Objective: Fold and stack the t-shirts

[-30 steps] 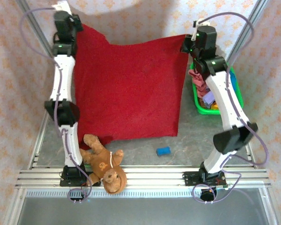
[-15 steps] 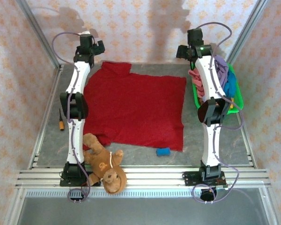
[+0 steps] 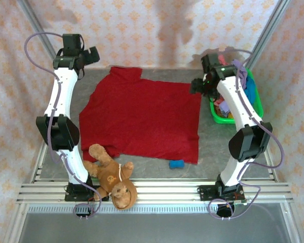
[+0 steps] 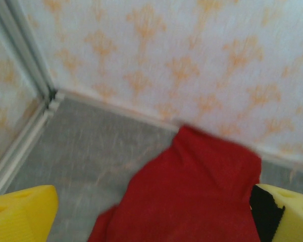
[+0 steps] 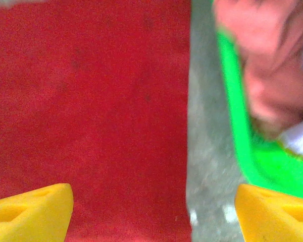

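The red tee (image 3: pixel 142 116) lay spread flat in the middle of the table (image 3: pixel 213 147). Its straight edge, probably the hem, faced 3 o'clock. One flap pointed to 12 o'clock and another to 7 o'clock; judged as sleeves, they put the long axis along the 9-to-3 line.

The left claw (image 3: pixel 89 54) hung at the far left with its jaws spread wide and nothing between them. The tee lay at about 5 o'clock from it, and the 12 o'clock flap was the nearest cloth. In the left wrist view that flap sat low between the yellow fingers, against the back wall.

The right claw (image 3: pixel 196 86) was also wide open and empty. It hovered at the tee's far right corner, so the cloth spread away from it toward 8 o'clock. In the right wrist view it straddled the hem line, with one finger over red cloth and the other over the bare strip beside the basket (image 3: pixel 223 120). A pink tee (image 5: pixel 262 60) lay heaped in the basket with the others.

Each claw was nearest its own far corner. A fold toward 6 o'clock would therefore probably start with both claws dropping onto that far edge.
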